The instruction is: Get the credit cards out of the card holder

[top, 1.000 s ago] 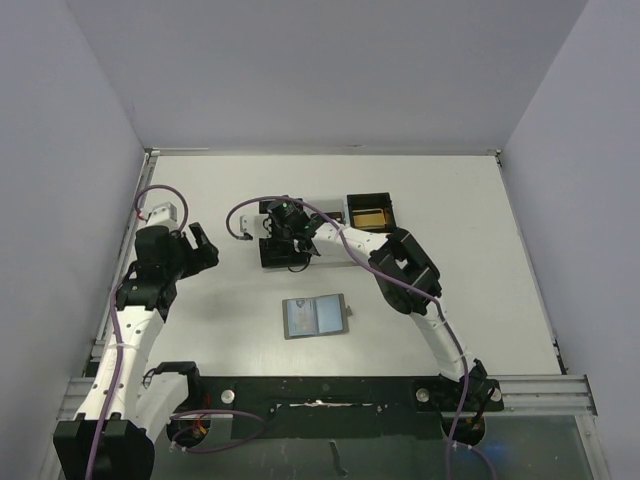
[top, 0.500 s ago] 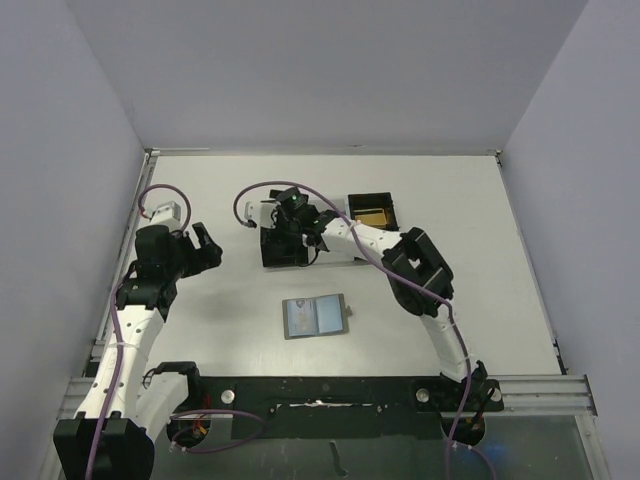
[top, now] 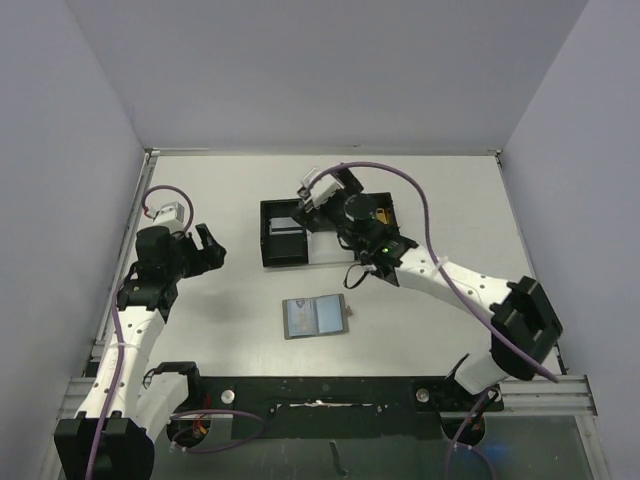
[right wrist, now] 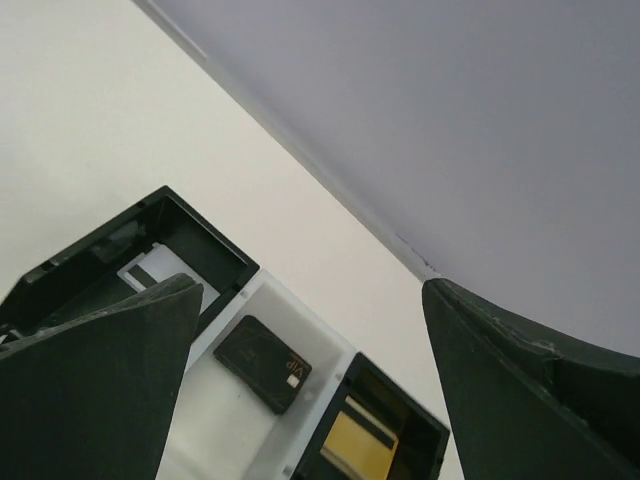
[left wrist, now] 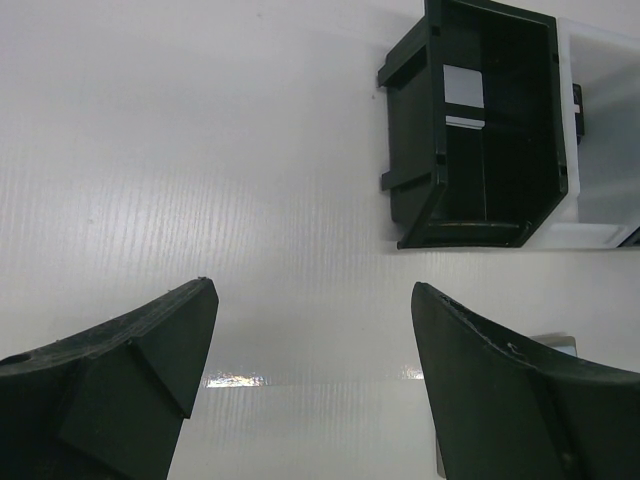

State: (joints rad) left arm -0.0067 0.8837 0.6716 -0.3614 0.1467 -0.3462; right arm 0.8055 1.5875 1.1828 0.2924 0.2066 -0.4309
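Note:
The card holder (top: 315,317) lies open on the table in front of the arms, its two grey-blue panels facing up. A pale silvery credit card (top: 287,228) lies in the left black compartment of the tray (top: 268,250), also visible in the wrist views as the pale card (left wrist: 462,95) and the pale card (right wrist: 165,275). My right gripper (top: 322,200) hovers open over the tray's middle; the right gripper (right wrist: 310,285) holds nothing. My left gripper (top: 207,248) is open and empty to the left of the tray; below the left gripper (left wrist: 312,288) is bare table.
The tray's white middle compartment holds a black card (right wrist: 262,362). Its right black compartment holds a gold card (right wrist: 350,445). Walls close the table at the back and both sides. The right arm's elbow (top: 525,320) sticks out to the right.
The right gripper has risen from the tray's left compartment, swung right and opened wider. A pale card now shows in that compartment. The left arm has barely moved.

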